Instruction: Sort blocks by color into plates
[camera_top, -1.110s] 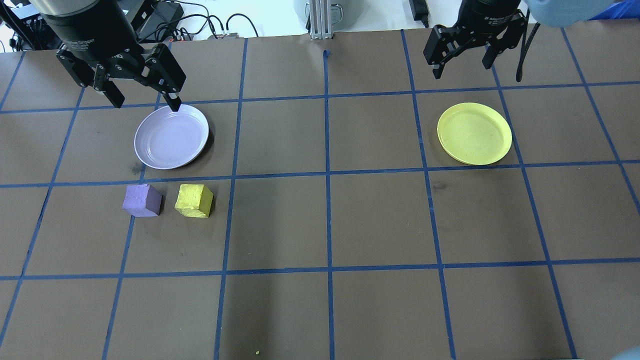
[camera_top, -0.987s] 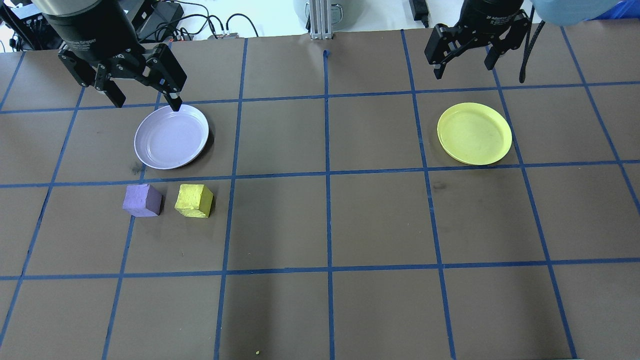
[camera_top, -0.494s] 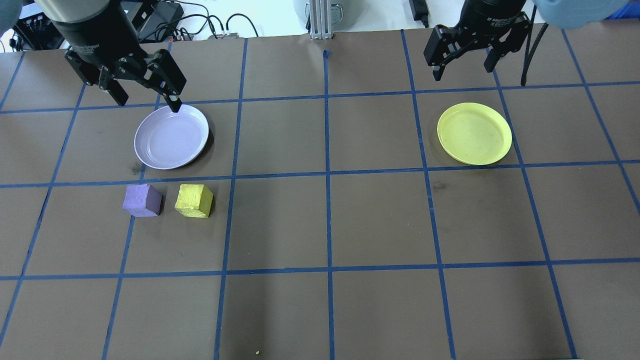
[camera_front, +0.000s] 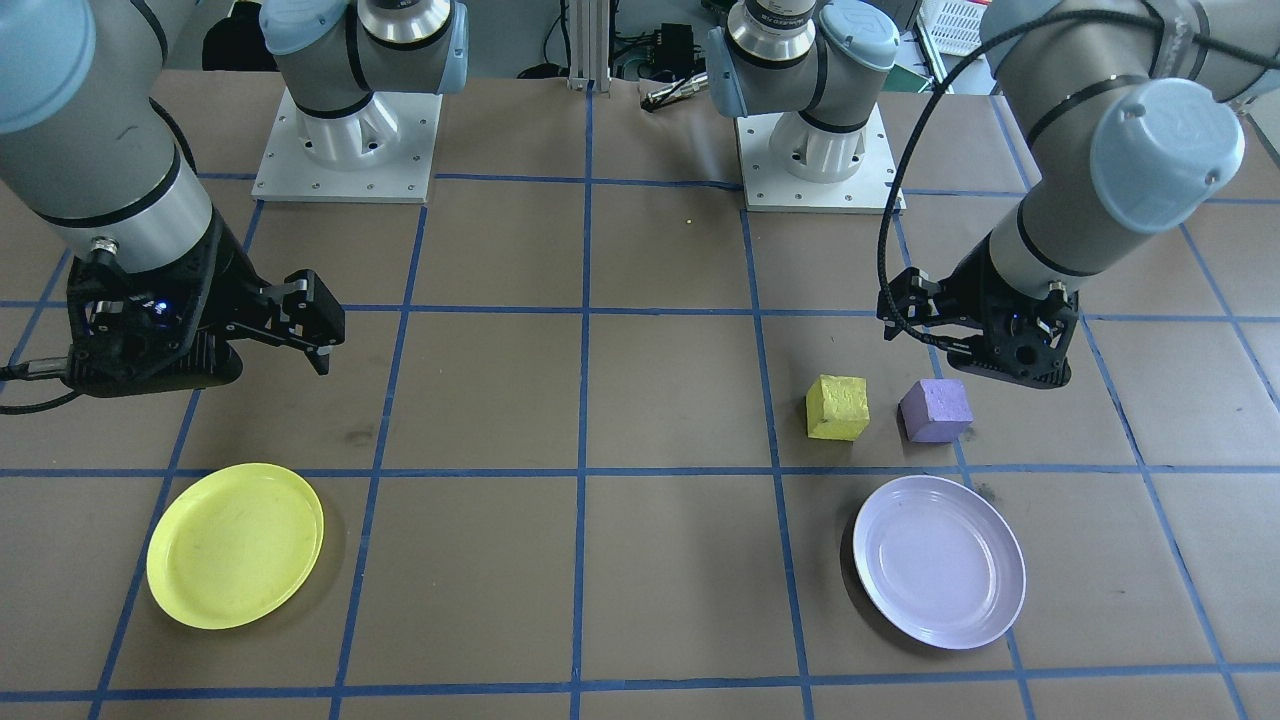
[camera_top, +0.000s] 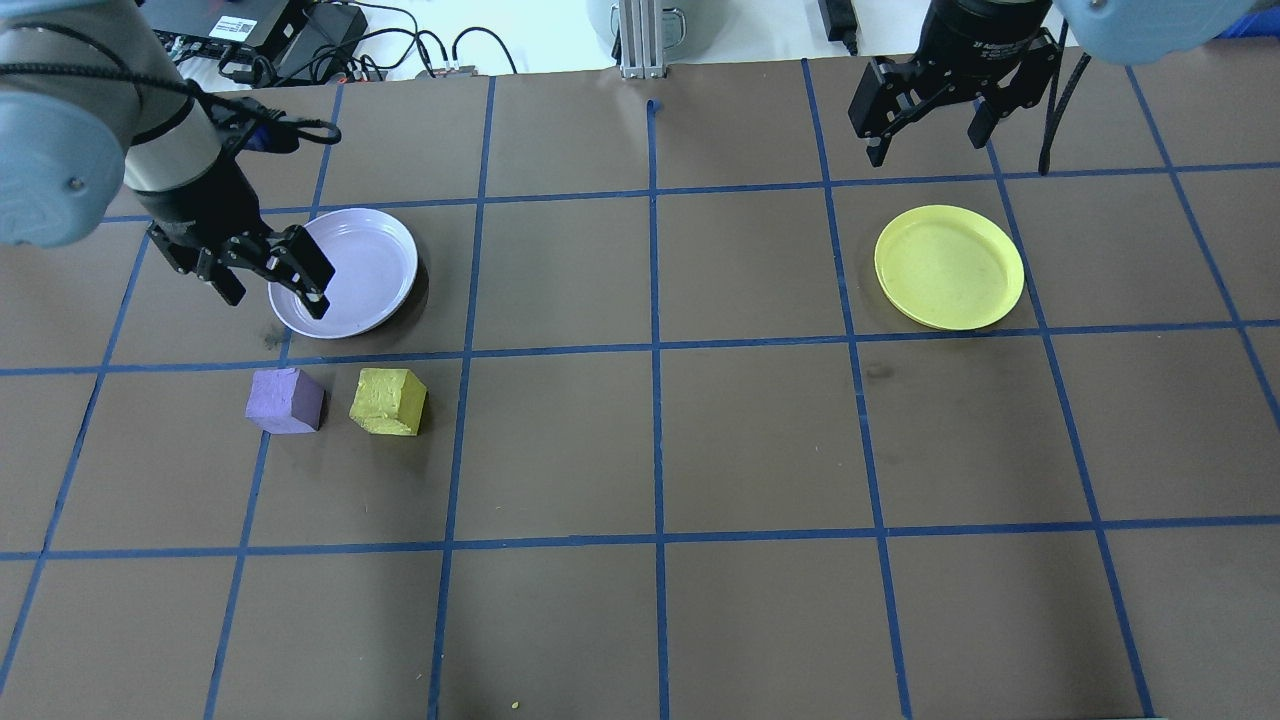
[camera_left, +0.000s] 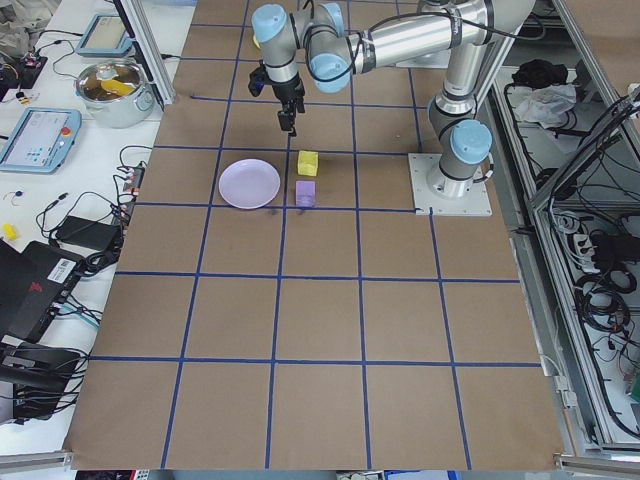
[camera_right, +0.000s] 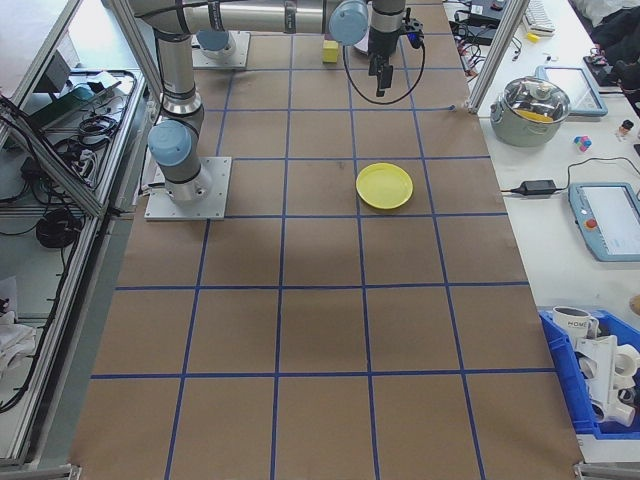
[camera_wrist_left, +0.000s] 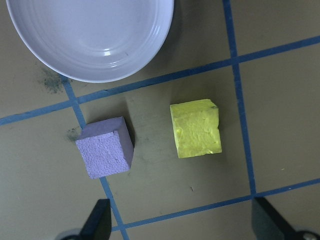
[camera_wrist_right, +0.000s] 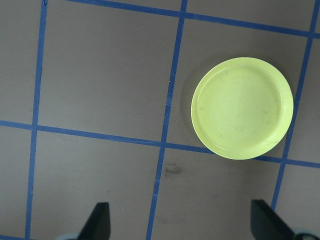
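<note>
— Blocks: how many, and where?
— Two. A purple block (camera_top: 285, 400) and a yellow block (camera_top: 388, 401) sit side by side, close but apart, on the surface (camera_top: 760, 440) toward the robot's left end, both outside the plates.
— And plates?
— Two as well. The lavender plate (camera_top: 365, 262) lies just beyond the blocks, toward the far edge; the yellow plate (camera_top: 948, 266) is well apart, toward the right end. Both hold nothing.
— The hands?
— Two. The left hand (camera_top: 268, 292) hangs above the blocks, fingers spread wide, holding nothing. The right hand (camera_top: 925, 140) hangs on the near side of the yellow plate, also wide open and holding nothing.
</note>
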